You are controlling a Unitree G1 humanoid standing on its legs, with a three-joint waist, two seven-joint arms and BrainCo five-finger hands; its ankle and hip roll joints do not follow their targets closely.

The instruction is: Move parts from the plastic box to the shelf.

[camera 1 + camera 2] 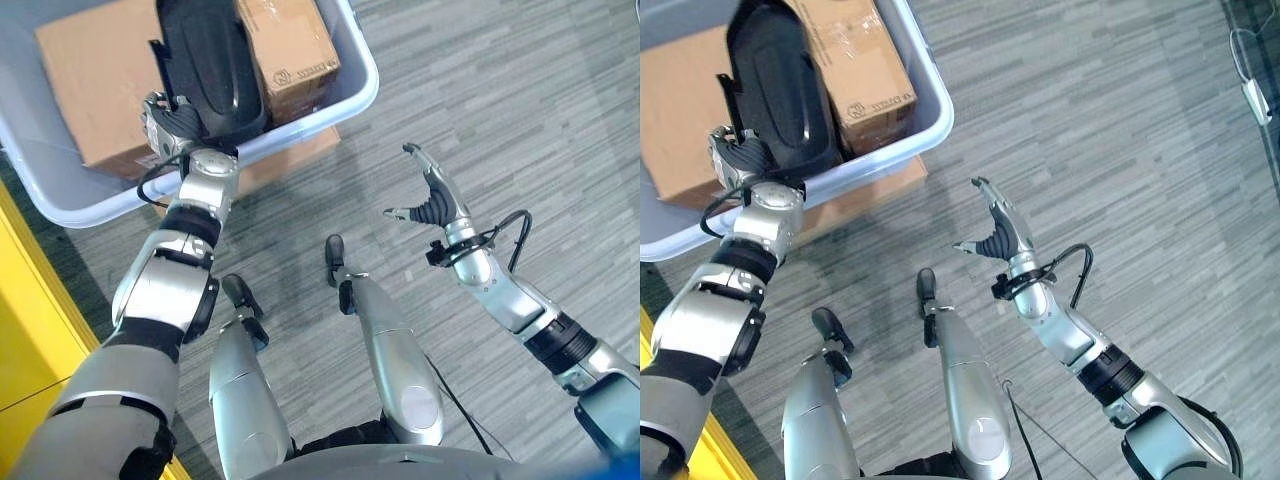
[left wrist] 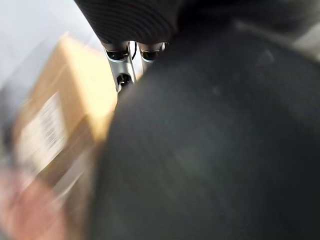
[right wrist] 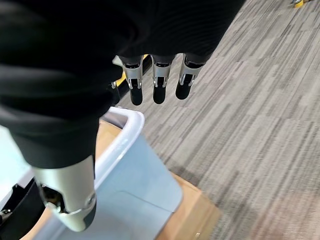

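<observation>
Left hand [image 1: 172, 118] reaches over the rim of the pale blue-grey plastic box [image 1: 350, 95], against the large black moulded plastic part [image 1: 205, 60] — fingers closed on its edge. The part is held above two brown cardboard boxes [image 1: 95, 80]. Right hand [image 1: 432, 200] hangs over the grey striped floor [image 1: 520, 110] — fingers spread, empty.

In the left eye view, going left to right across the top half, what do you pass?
Large cardboard box → left hand → black part → small cardboard box → plastic box rim → right hand.
</observation>
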